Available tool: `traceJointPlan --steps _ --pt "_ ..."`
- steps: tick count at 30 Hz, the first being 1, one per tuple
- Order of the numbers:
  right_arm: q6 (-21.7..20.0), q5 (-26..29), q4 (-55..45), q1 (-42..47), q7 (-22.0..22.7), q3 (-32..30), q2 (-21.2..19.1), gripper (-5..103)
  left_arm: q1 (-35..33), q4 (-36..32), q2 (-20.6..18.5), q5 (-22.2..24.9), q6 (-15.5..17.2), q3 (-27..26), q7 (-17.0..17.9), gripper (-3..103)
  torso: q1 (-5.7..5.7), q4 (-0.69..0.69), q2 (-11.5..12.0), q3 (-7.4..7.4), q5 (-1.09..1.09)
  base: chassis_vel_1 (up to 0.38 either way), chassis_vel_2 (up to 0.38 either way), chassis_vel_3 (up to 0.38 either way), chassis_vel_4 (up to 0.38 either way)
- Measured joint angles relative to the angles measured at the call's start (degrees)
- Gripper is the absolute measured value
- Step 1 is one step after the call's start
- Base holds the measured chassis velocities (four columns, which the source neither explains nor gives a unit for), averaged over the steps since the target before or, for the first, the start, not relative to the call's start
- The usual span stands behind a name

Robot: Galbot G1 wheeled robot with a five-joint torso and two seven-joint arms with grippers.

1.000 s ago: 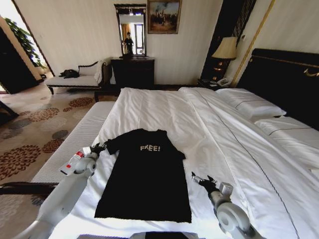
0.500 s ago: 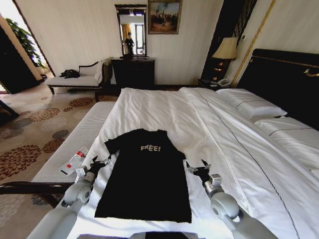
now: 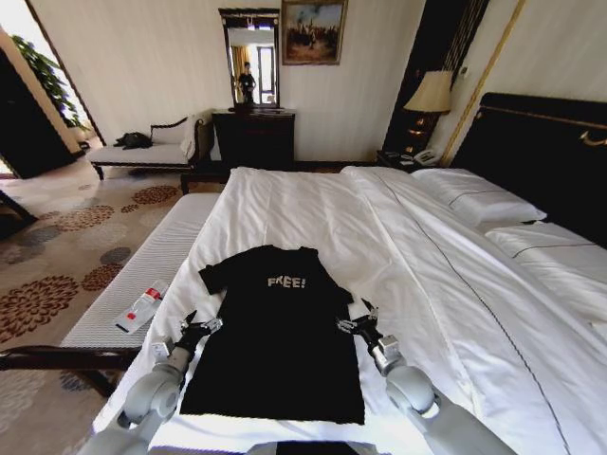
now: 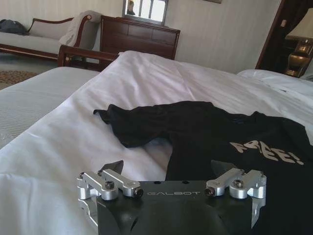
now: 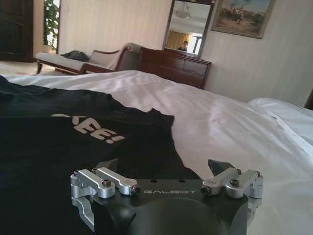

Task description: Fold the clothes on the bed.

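A black T-shirt [image 3: 275,327] printed "FREE!" lies flat, face up, on the white bed [image 3: 313,209], collar toward the far side. My left gripper [image 3: 201,325] hovers open at the shirt's left edge, just below the left sleeve [image 4: 132,127]. In the left wrist view the left gripper [image 4: 168,169] has its jaws spread, and the shirt [image 4: 234,142] lies just ahead. At the right edge, below the right sleeve, my right gripper [image 3: 354,318] is open too. In the right wrist view the right gripper [image 5: 164,165] sits low over the shirt [image 5: 58,147]. Nothing is held.
A light upholstered bench [image 3: 142,275] runs along the bed's left side with a small clear plastic package with red markings [image 3: 142,305] on it. Pillows [image 3: 474,201] and a dark headboard [image 3: 541,142] are at the right. A dark dresser [image 3: 252,137] and a chaise [image 3: 142,152] stand at the far wall.
The right gripper has moved in toward the shirt. The left drew back from the sleeve to the left edge, and the right moved forward and left to the right edge.
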State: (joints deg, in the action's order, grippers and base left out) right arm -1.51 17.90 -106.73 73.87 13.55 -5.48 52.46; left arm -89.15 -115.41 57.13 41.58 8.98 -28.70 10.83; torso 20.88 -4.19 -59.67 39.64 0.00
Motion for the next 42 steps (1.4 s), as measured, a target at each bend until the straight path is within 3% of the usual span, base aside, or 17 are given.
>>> traceJointPlan --steps 16,33,37,39,42 --pt "1.4 0.5 9.7 -11.9 -0.9 12.0 3.8 100 -4.2 -5.2 -1.0 1.0 0.6 -0.1 0.9 100 0.00 0.00 0.0 0.01 0.00 0.000 0.000 0.000 0.000" --pt "2.7 0.3 15.9 -13.5 -1.2 11.1 7.0 103 -3.9 -5.5 0.0 1.8 0.9 -1.3 1.9 100 0.01 -0.01 0.0 0.00 -0.01 0.000 0.000 0.000 0.000" --pt "2.5 1.5 16.4 -13.4 -1.3 11.1 7.5 89 -3.7 -5.4 0.3 2.5 0.9 -2.1 2.0 100 0.00 -0.01 0.0 0.00 0.00 0.000 0.000 0.000 0.000" --pt "2.5 1.5 16.7 -13.4 -1.3 11.1 7.6 89 -3.8 -5.4 0.3 2.6 0.9 -2.2 2.0 100 0.00 -0.01 0.0 0.00 0.00 0.000 0.000 0.000 0.000" --pt "2.4 1.6 17.2 -13.9 -1.3 11.3 7.9 75 -4.1 -5.4 0.7 2.6 0.9 -2.2 2.0 100 0.00 0.00 0.0 0.00 0.00 0.000 0.000 0.000 0.000"
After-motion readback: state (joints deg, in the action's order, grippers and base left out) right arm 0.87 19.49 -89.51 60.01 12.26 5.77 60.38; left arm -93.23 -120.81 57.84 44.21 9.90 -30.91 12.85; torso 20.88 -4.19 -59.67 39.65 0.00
